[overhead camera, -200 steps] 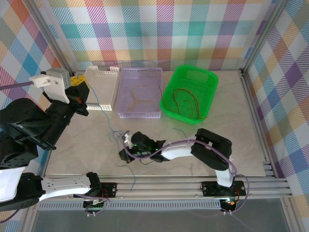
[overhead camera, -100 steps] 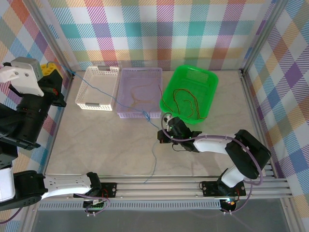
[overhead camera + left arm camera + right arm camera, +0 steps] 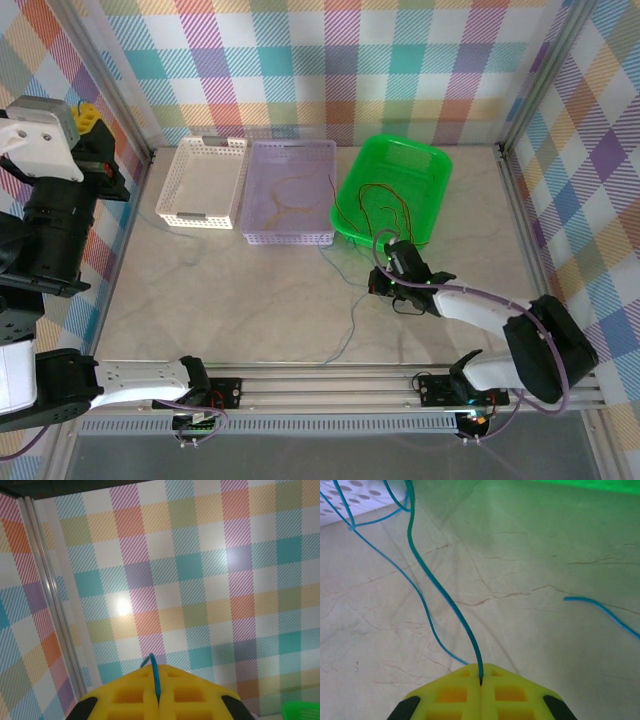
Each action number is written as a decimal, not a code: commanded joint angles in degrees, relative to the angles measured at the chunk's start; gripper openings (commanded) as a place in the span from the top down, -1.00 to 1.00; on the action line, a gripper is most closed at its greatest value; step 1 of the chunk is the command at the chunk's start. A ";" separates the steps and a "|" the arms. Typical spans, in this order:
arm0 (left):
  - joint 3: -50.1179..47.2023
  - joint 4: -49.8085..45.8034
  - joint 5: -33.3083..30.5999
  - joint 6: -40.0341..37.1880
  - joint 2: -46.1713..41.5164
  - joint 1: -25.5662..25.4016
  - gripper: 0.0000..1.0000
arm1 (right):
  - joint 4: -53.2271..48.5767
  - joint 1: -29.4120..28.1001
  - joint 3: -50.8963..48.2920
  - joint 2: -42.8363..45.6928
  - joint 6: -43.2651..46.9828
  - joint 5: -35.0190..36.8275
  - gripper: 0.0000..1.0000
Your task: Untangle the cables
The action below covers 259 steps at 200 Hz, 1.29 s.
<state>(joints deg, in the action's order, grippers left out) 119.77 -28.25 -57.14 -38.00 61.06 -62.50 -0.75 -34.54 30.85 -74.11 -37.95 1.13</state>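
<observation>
Thin strands lie about: red cables [image 3: 392, 200] loop inside the green basket [image 3: 440, 160], an orange cable [image 3: 285, 185] lies in the purple basket [image 3: 290, 238], and a blue cable [image 3: 352, 318] trails loose over the table [image 3: 220, 300] in front of them. The right gripper [image 3: 481, 674], low over the table near the green basket, is clamped tight on a teal strand [image 3: 445, 600] rising from between its yellow fingers [image 3: 450, 695]. The left gripper [image 3: 158, 680] (raised high by the checked wall [image 3: 200, 580]) is pinched on a blue strand [image 3: 154, 667], perhaps the same cable, though I can't trace it across.
</observation>
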 commanded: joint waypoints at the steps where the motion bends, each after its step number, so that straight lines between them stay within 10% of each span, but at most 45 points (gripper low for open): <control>1: -2.22 6.55 -1.00 -5.57 0.65 -0.43 1.00 | -3.75 0.71 -1.00 6.82 3.11 0.75 1.00; 87: -16.41 14.95 6.19 -8.12 1.31 10.24 1.00 | -13.85 0.71 8.85 30.07 11.83 -12.81 1.00; 184: -6.98 3.41 22.75 22.10 17.93 38.25 1.00 | -17.72 0.62 15.97 32.31 13.99 -21.83 1.00; 259: 0.73 2.71 28.15 31.31 30.09 50.18 1.00 | -18.40 0.62 20.00 30.30 15.11 -27.05 1.00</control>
<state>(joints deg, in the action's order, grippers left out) 117.05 -25.50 -32.36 -12.21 88.66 -16.45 -19.00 -34.04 48.01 -43.03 -24.29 -22.46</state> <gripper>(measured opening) 0.048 0.056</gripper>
